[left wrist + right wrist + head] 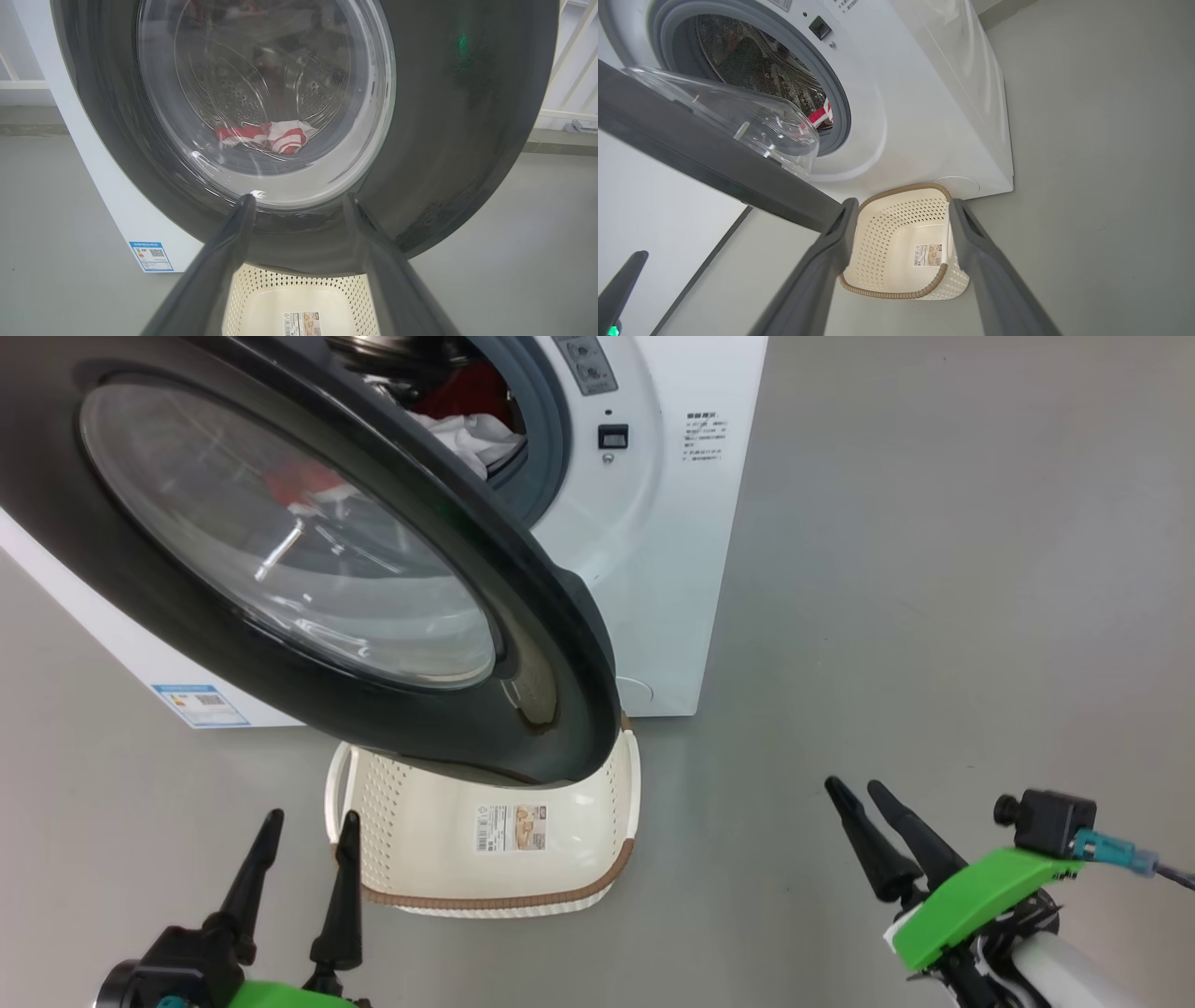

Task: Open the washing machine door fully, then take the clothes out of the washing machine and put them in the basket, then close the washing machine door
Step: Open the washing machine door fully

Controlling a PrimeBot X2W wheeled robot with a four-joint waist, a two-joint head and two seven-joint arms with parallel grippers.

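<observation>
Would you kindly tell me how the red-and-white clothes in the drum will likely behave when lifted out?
The clothes lie crumpled, so probably floppy: they should drape and trail from a grip. They look like thin fabric, likely light. Bunched together, one pull may drag several or leave some.

The left tool and right tool hang low, jaws parted, holding nothing.

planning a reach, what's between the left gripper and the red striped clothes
Left wrist view: the black-rimmed round glass door stands between them.
</observation>
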